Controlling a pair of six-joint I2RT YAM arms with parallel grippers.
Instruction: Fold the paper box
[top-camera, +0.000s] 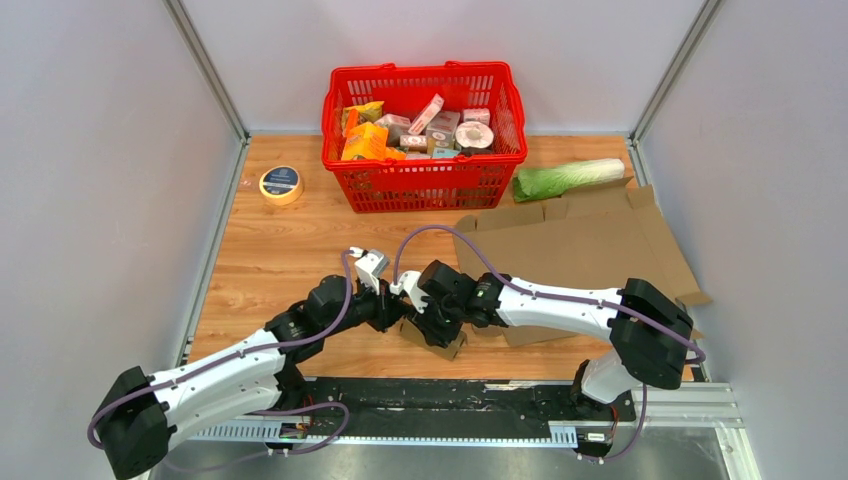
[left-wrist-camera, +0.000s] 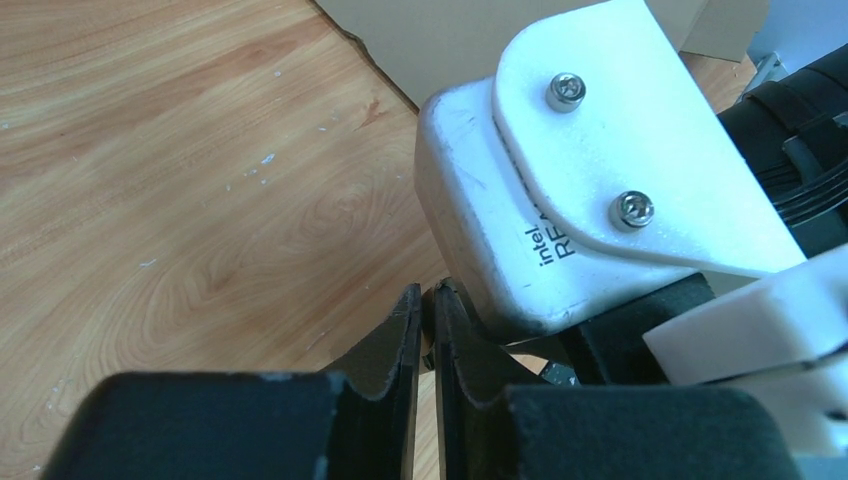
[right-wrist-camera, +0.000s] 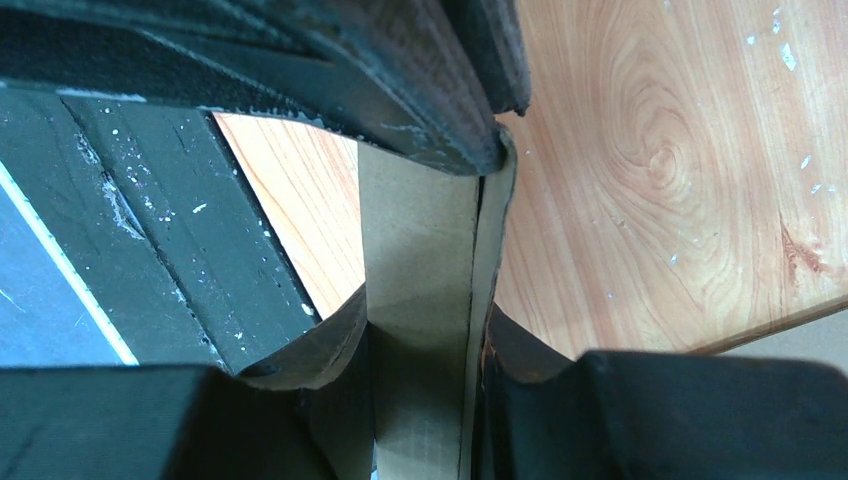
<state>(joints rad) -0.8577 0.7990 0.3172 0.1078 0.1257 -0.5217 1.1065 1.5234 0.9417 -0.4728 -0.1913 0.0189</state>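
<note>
Now, box flap (right-wrist-camera: 420, 300) pinched btwn R fingers (right-wrist-camera: 520, 355) (upright), L fingers (left-wrist-camera: 385, 350) nearby.

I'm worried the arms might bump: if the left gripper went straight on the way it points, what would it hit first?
Probably the white camera housing on the right wrist, directly ahead of the left gripper and seemingly close, though depth is hard to judge.

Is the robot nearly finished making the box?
Not nearly. Nothing looks folded yet: the cardboard sheet lies mostly flat on the table. In hand: the right pincer is clamped on one flap, the left pincer almost closed right beside it. Left: standing up the walls and folding every flap.
</note>
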